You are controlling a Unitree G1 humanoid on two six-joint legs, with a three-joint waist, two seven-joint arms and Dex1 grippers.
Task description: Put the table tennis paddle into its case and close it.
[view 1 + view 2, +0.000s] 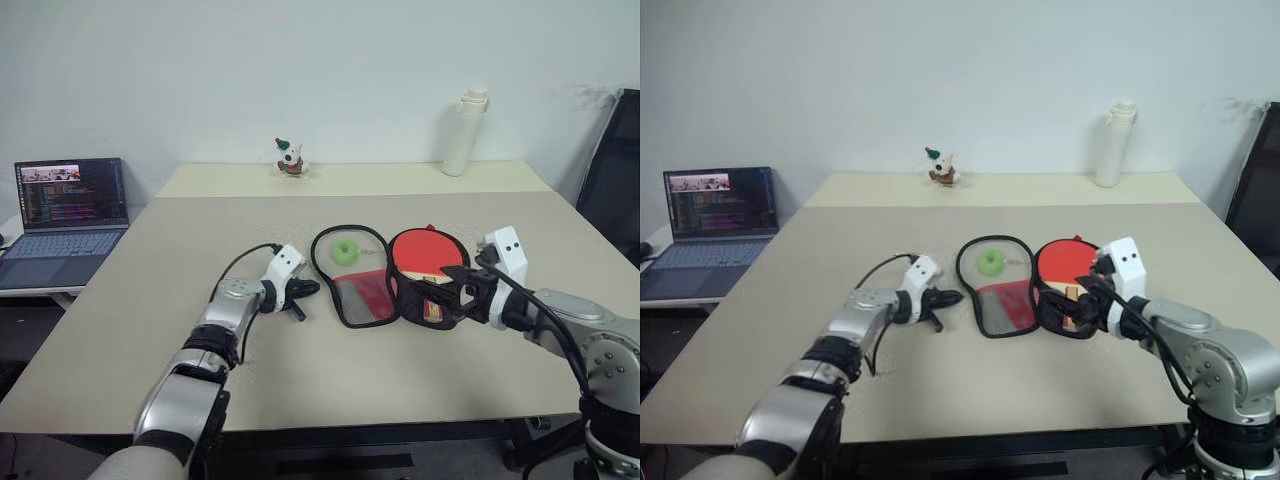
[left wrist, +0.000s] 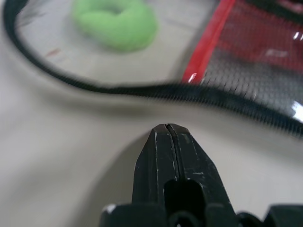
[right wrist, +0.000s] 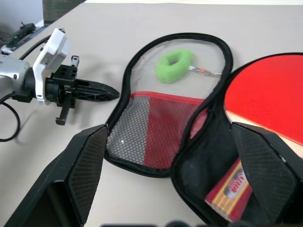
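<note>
The soft zip case [image 3: 156,137] lies unzipped on the beige counter [image 1: 150,300], mesh flap spread flat. The table tennis paddle [image 3: 270,94], smooth red rubber, sits half inside its black half. Left gripper [image 1: 305,290] slants down toward the case's rim, fingers together, empty. Right gripper [image 3: 175,156] hovers over the case, fingers apart.

The two head views look forward and down across the wide beige desk [image 1: 150,300] from above, nearly alike. The left wrist view sits low and very close behind the left tool [image 2: 168,137], facing the black zip rim of the open red-and-black fabric case [image 2: 227,97]. The right wrist view looks down between the right tool [image 3: 175,156] fingers at that same case and the left tool.
</note>
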